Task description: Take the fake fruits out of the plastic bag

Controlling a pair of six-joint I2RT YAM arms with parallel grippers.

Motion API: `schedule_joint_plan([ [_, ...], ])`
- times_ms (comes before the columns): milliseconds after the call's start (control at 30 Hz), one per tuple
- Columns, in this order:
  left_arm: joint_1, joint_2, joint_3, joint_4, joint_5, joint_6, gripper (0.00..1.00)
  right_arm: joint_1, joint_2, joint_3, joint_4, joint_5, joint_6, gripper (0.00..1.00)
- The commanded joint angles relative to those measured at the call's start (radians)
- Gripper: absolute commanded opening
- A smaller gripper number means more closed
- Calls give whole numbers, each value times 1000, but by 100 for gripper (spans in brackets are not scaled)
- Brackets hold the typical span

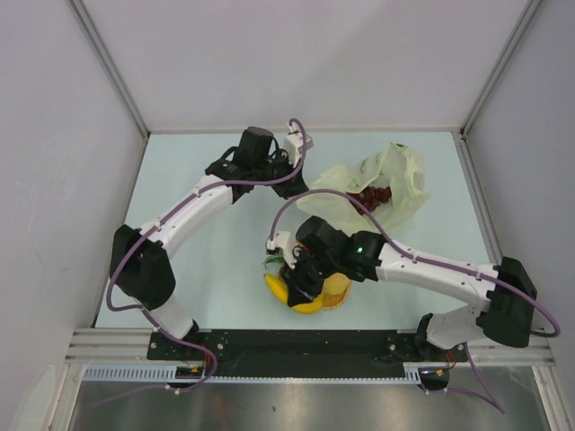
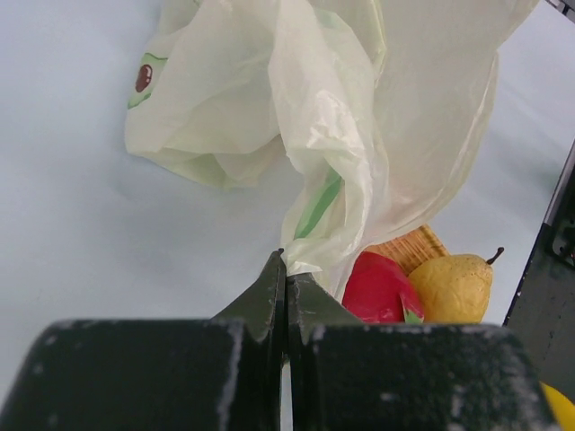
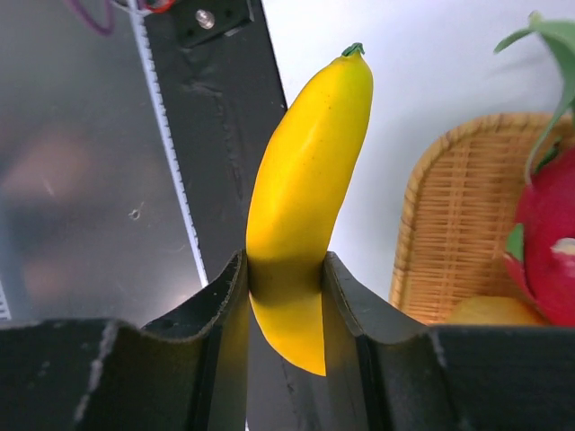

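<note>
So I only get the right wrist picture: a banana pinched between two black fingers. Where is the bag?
Observer: From above, the plastic bag lies on the table, right of the middle and toward the far edge.
Visitor: Is anything holding it?
Observer: Yes, the left gripper is shut on a fold of it.
Visitor: Anything inside?
Observer: The grape bunch shows dark red through the plastic.

Left arm stretches forward, left fingers pressed shut; right arm folds inward (elbow out), right fingers clamped partway.
</note>
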Motion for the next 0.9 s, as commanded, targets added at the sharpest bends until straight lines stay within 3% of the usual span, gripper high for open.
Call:
schedule_joint_plan([
  [0, 31, -115, -19, -8, -16, 4, 0, 48, 54, 36, 54, 165, 136, 2],
  [267, 41, -177, -50, 1, -7, 12, 0, 37, 99, 16, 46, 377, 144, 0],
  [533, 43, -180, -59, 24, 54, -32, 0, 63, 159, 14, 9, 338, 216, 0],
  [867, 43, -140, -38, 29, 137, -103, 0, 77, 174, 2, -44, 302, 80, 0],
])
